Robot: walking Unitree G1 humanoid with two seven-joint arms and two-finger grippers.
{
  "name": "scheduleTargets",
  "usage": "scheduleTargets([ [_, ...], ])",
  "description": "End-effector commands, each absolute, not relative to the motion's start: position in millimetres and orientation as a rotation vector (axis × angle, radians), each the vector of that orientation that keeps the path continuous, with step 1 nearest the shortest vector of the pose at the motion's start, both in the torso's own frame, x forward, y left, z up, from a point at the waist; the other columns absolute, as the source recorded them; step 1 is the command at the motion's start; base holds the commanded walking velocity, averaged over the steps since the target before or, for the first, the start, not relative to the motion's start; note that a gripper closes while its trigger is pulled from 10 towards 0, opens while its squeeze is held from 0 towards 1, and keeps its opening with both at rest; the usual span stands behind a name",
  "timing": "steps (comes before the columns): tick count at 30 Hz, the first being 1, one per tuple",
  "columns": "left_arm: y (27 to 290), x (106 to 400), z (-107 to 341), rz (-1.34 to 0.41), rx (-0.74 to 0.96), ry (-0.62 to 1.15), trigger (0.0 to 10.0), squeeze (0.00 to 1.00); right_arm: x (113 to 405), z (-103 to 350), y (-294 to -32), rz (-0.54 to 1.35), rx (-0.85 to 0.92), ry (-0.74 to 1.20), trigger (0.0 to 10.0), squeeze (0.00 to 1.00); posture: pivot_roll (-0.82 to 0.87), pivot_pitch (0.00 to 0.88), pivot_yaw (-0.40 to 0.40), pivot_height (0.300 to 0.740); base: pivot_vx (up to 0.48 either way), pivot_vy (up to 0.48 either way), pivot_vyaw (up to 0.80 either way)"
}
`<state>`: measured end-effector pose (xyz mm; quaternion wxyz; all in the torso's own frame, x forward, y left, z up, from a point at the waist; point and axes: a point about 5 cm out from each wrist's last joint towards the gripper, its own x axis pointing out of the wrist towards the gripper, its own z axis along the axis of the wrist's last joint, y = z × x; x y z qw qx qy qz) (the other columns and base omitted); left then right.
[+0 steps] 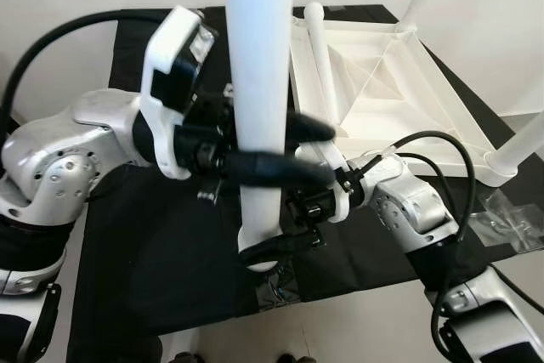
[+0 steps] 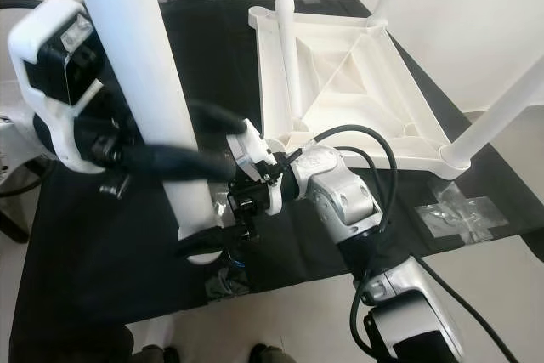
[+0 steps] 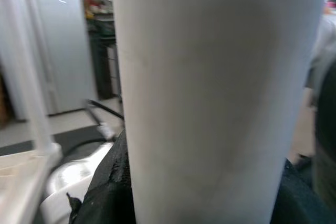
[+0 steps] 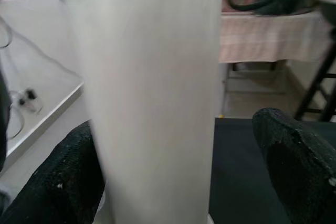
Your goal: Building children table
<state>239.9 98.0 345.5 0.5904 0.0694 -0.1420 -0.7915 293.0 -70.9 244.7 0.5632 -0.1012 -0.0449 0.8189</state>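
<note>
White table leg (image 1: 259,82) stands upright, left gripper's fingers clasping it, right gripper's fingers open around it, left gripper (image 1: 285,149) above right gripper (image 1: 270,250), steadying it beside the upturned tabletop (image 1: 399,91).

Crumpled clear plastic wrap (image 1: 510,218) lies on black cloth (image 1: 161,244).

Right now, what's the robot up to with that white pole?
It is holding a loose white table leg upright over the black mat. The left gripper clamps it higher up, and the right gripper is open around it near its bottom end. The upside-down white tabletop lies behind on the mat, with other legs already standing on it.
</note>
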Motion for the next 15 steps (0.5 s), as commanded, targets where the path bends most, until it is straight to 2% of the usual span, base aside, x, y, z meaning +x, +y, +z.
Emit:
scheduleTargets([
  [1, 91.1, 237.4, 346.4, -1.906, 0.196, -0.33, 0.0, 0.0, 291.2, 243.9, -64.5, 1.975, -0.269, -0.104, 10.0, 0.0, 0.09, 0.18, -0.107, 0.74, 0.0, 0.0, 0.0],
  [4, 88.1, 237.8, 346.0, -1.936, 0.209, -0.322, 0.0, 0.0, 291.8, 245.0, -60.5, 1.995, -0.271, -0.101, 10.0, 0.0, 0.09, 0.181, -0.106, 0.74, 0.0, 0.0, 0.0],
  [5, 84.0, 238.1, 345.9, -1.957, 0.225, -0.317, 0.0, 0.0, 292.4, 246.3, -56.8, 2.01, -0.267, -0.099, 2.5, 0.0, 0.09, 0.182, -0.104, 0.74, 0.0, 0.0, 0.0],
  [7, 84.0, 238.1, 345.9, -1.957, 0.225, -0.317, 0.0, 0.0, 292.4, 246.3, -56.8, 2.01, -0.267, -0.099, 2.5, 0.0, 0.09, 0.182, -0.104, 0.74, 0.0, 0.0, 0.0],
  [8, 79.7, 238.9, 345.7, -1.972, 0.235, -0.313, 0.0, 0.0, 292.9, 247.7, -53.3, 2.022, -0.259, -0.099, 0.0, 0.0, 0.09, 0.184, -0.103, 0.74, 0.0, 0.0, 0.0],
  [15, 72.5, 245.0, 347.3, -1.994, 0.234, -0.316, 0.0, 0.0, 293.9, 249.2, -48.4, 2.049, -0.237, -0.103, 0.0, 0.0, 0.08, 0.186, -0.102, 0.74, 0.0, 0.0, 0.0],
])
